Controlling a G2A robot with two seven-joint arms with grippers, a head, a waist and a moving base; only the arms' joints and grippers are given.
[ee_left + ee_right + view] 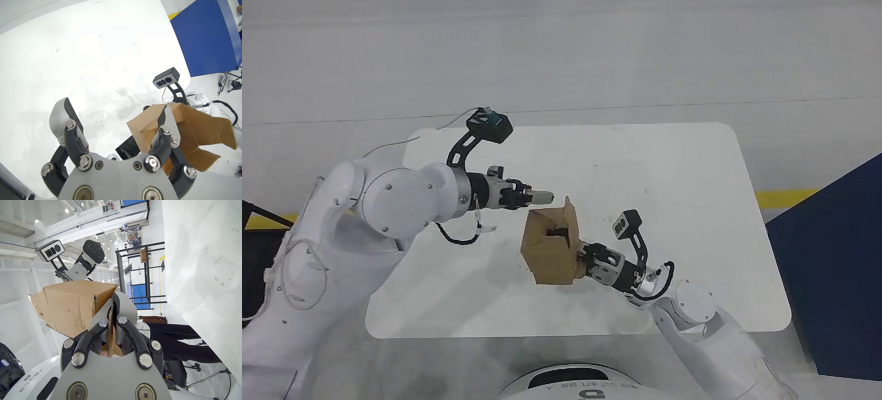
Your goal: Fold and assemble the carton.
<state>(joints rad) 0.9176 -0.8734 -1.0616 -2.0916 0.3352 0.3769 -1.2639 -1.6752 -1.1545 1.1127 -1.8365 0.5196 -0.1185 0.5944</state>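
Over the front middle of the white desk (662, 170), the half-open brown carton (550, 250) is being held where both arms reach it. The right gripper (114, 297) is pinching one carton wall between its fingers (125, 308), seemingly steadying it, while the left gripper (116, 106) is hovering beside the raised flap (568, 208), fingers spread, probably ready to fold it.

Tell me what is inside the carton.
The left wrist view looks into the open carton: bare brown walls and folded flaps, no contents in the part that shows. One of the left gripper fingers covers part of the opening, and the deeper part is hidden.
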